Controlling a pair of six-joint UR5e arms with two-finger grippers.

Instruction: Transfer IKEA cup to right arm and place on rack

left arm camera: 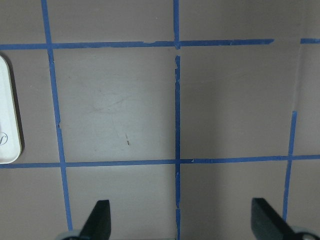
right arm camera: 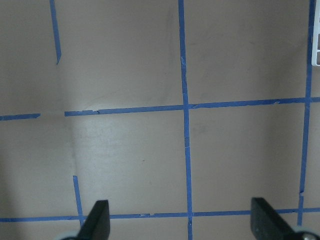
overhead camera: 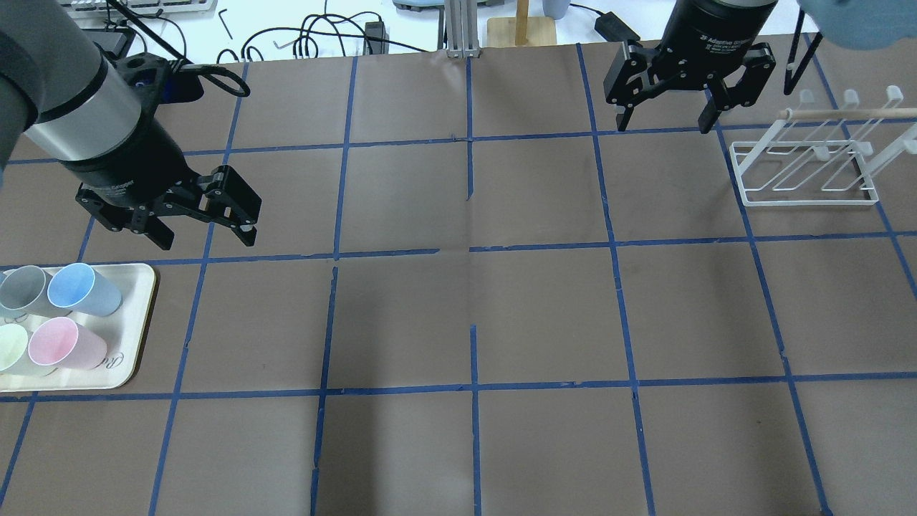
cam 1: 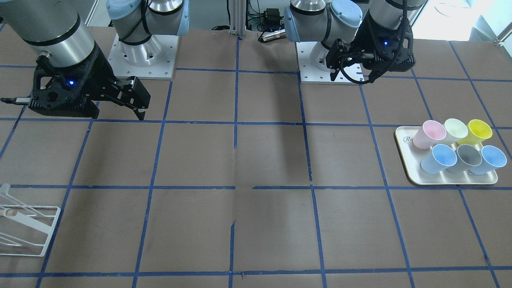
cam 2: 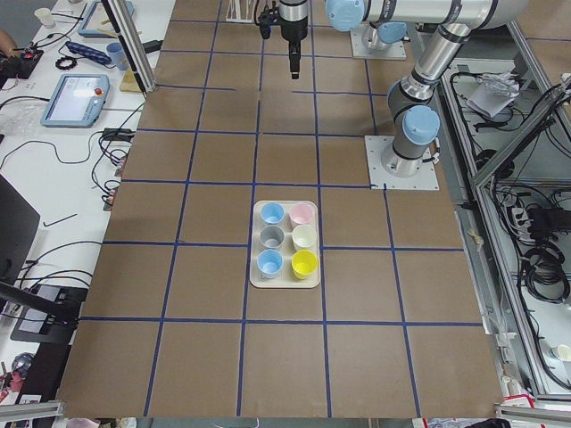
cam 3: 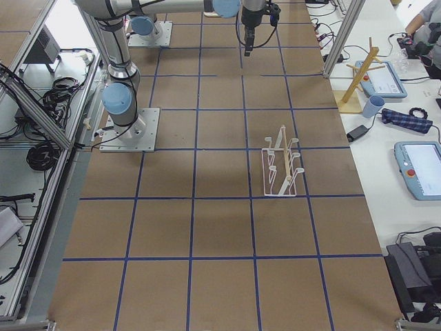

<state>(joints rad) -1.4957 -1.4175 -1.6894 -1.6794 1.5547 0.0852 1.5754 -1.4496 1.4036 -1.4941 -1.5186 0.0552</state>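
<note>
- Left gripper: jaws spread wide with nothing between them. In its wrist view both fingers stand far apart over bare table.
- Right gripper: jaws equally wide and holding nothing, with the same broad gap over the brown surface in its wrist view.
- Pale-blue cup: upright, rim up, on the tray. The tray lies toward the table's left end, about midway between the robot's edge and the operators' edge.
- 6 cups stand on the tray in 2 rows of 3.
- The pale-blue cup is in the row on the operators' side, at the end nearest the table's middle. The grey cup is just beside it, then the deeper blue cup.
- The row on the robot's side holds the pink cup, directly behind the pale-blue one, then the pale-green cup and the yellow cup.
- The left gripper hangs above the table near the tray, on its side toward the table's middle and apart from every cup. The tray's rim shows at the left edge of its wrist view.
- Rack: white wire, in the table's right half, nearer the operators' edge.
- The right gripper hangs above the table near the rack, on its side toward the table's middle. A corner of the rack shows at the right edge of its wrist view.
- Blue tape marks the table in squares.
</note>
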